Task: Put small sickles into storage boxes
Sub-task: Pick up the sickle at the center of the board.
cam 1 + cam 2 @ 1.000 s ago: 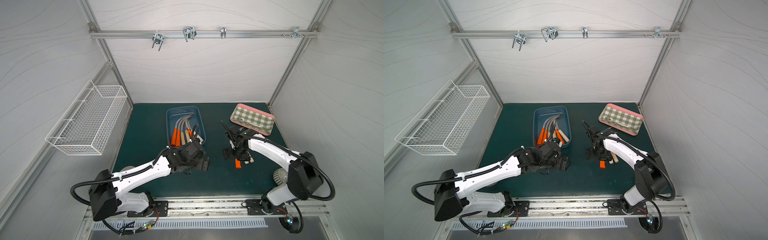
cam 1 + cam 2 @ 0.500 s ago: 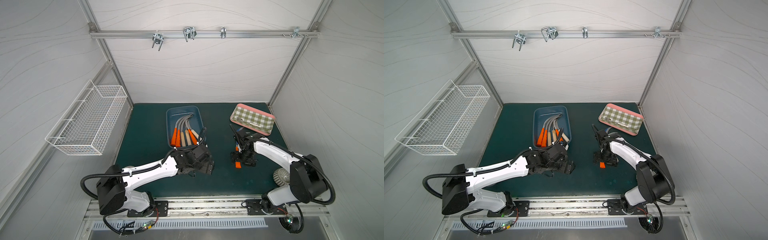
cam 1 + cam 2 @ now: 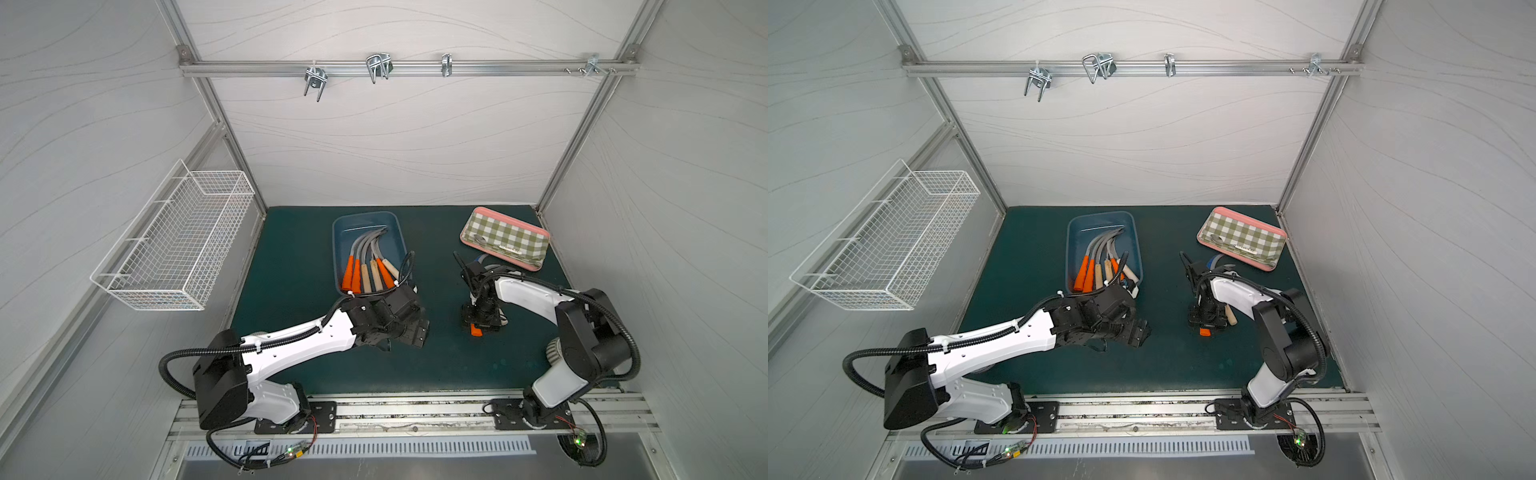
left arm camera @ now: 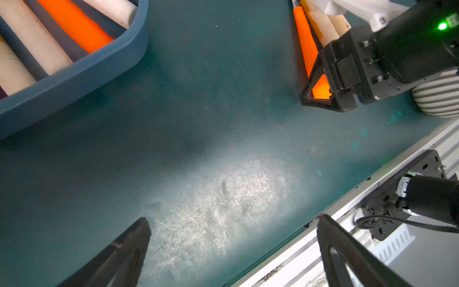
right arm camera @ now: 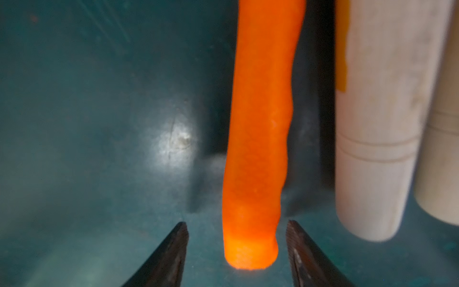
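- Storage box (image 3: pixel 335 253): a dark blue tub, mid-bench toward the back edge. A bunch of small sickles (image 3: pixel 365 266) lies inside it, handles toward the front edge and grey blades curving toward the back. The exact count is unclear.
- On the green mat (image 3: pixel 291 266), right of centre, lies the orange-handled sickle (image 5: pixel 258 149). Two wood-handled sickles (image 5: pixel 372 124) lie just beside it, roughly parallel. The arm hides most of their blades in both top views.
- Right gripper (image 5: pixel 236 223): down at the mat over the butt end of the orange handle. One finger stands on each side, and a strip of mat shows in both gaps. The fingers are released and nothing is grasped.
- Left gripper (image 4: pixel 233 218): hangs over bare mat just off the tub's front right corner. Its fingers are spread wide with nothing between them.
- Checked tray (image 3: pixel 515 230): back right corner of the bench.
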You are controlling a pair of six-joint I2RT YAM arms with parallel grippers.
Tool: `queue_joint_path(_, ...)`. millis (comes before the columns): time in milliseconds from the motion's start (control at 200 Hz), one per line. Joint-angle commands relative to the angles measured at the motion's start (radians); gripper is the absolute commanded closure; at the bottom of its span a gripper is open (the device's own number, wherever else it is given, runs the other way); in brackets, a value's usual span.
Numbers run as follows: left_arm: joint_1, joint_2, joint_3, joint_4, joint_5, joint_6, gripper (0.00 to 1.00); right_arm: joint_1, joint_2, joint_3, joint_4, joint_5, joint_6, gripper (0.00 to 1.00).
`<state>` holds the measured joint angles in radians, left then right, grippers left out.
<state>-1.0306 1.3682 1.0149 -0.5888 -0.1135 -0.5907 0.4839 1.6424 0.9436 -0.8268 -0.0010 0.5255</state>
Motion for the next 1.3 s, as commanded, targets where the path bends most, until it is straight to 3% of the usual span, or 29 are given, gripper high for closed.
queue_joint_path(0, -0.005, -0.011, 0.035, -0.022, -0.032, 0.017, 0.01, -0.005, 0.033, 0.023, 0.008, 0.015, -0.005, 0.40)
queue_joint_path(515, -0.005, -0.029, 0.036, -0.057, -0.049, 0.028, 0.01, 0.057, 0.151, 0.098, 0.011, 0.099, -0.080, 0.64)
queue_joint_path(795, 0.000, -0.045, 0.024, -0.070, -0.061, 0.026, 0.01, 0.193, 0.204, 0.165, 0.018, 0.113, -0.086, 0.64)
queue_joint_path(1295, 0.058, -0.114, -0.022, -0.078, -0.055, 0.022, 0.01, 0.205, 0.205, 0.192, 0.036, 0.036, -0.110, 0.71)
